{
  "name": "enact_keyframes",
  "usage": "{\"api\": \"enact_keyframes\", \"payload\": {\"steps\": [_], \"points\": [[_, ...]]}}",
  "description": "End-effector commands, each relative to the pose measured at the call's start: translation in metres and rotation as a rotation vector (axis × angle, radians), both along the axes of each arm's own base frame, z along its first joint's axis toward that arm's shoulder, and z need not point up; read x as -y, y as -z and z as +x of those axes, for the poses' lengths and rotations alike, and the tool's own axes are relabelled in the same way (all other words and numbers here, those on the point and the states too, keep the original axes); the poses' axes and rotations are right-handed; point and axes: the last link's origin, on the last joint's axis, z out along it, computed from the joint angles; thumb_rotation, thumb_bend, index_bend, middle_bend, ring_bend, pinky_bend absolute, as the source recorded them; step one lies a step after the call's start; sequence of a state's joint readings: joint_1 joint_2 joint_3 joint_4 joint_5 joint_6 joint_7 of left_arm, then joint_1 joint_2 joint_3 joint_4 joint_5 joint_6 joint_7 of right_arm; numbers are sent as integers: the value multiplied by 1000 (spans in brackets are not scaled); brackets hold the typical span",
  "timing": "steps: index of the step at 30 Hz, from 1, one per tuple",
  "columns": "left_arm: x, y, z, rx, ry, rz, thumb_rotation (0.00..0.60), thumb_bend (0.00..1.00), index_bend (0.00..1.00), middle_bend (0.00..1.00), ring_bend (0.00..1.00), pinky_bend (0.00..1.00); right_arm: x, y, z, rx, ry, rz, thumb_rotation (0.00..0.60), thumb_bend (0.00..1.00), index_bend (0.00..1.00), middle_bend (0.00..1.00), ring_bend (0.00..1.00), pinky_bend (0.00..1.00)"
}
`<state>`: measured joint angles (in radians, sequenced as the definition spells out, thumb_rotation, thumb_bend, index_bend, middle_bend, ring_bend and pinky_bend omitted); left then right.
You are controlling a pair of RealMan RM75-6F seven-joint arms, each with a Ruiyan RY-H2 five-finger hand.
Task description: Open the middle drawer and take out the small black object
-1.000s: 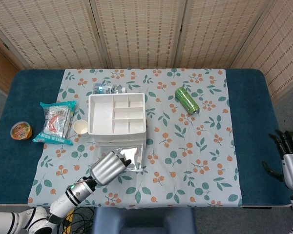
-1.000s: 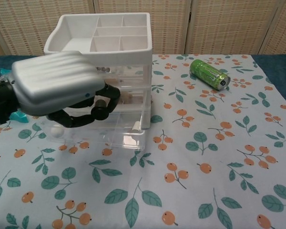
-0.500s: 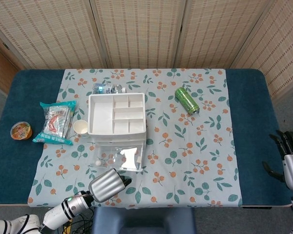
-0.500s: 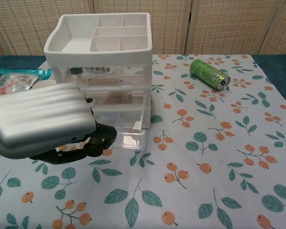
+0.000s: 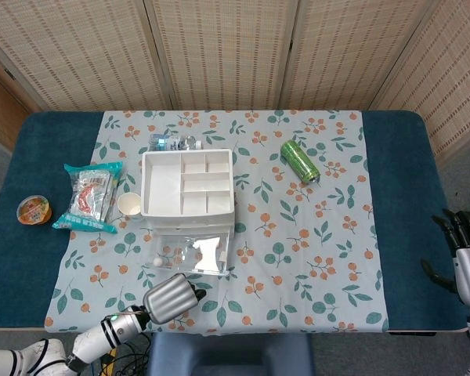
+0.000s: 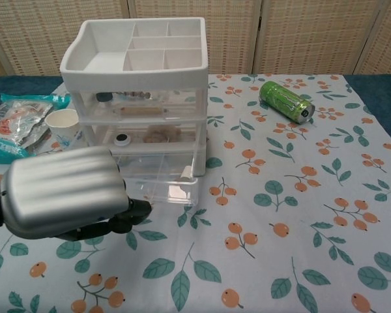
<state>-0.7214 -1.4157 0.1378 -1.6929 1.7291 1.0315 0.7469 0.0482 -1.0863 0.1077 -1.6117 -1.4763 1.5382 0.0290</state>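
- Surface: a table [image 5: 403, 196] with dark blue top, overlaid by a floral cloth [image 5: 313, 235]; woven folding screens [image 5: 219, 47] stand behind it.
- Drawer unit [image 6: 140, 98]: white top tray with dividers over clear drawers. The lowest drawer [image 6: 163, 179] is pulled out toward the robot; the middle drawer [image 6: 150, 135] sits flush in the frame.
- Small black object [image 6: 122, 139]: a dark round item shows through the middle drawer's front, left of centre.
- Left hand [image 6: 68, 192]: low at the near edge of the cloth, just in front of the pulled-out drawer, apart from it. Dark fingers [image 6: 133, 212] are curled under the silver back; nothing is seen in them.
- Right hand [image 5: 464, 262]: at the table's far right edge, fingers spread upward, grasping nothing.
- Surroundings: paper cup [image 6: 63, 124] just left of the unit; snack bag [image 5: 90, 196] beyond it; small round tub [image 5: 33, 210] on the blue edge; green can [image 6: 287, 101] lying on its side to the right; clear plastic bottle behind the unit.
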Motion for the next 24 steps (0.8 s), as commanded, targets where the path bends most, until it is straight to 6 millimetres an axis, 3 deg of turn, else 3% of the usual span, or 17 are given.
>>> {"api": "enact_keyframes", "payload": {"steps": [1,13,24], "points": [[-3,4,-2,-8,0,11,600,362,434,1000,1000,1000,0,0,0,0,-1,1,600,289,119,79,56,71],[-7,7,-3,-12,-11,19,600,288,369,1000,1000,1000,0,-1,0,-2,2,-1,600,289,118,79,58,71],[-6,-27,12,182,-79,-1,600,288,386,1000,1000,1000,1,0,0,0,0,-2,600,289,119,79,58,71]]}}
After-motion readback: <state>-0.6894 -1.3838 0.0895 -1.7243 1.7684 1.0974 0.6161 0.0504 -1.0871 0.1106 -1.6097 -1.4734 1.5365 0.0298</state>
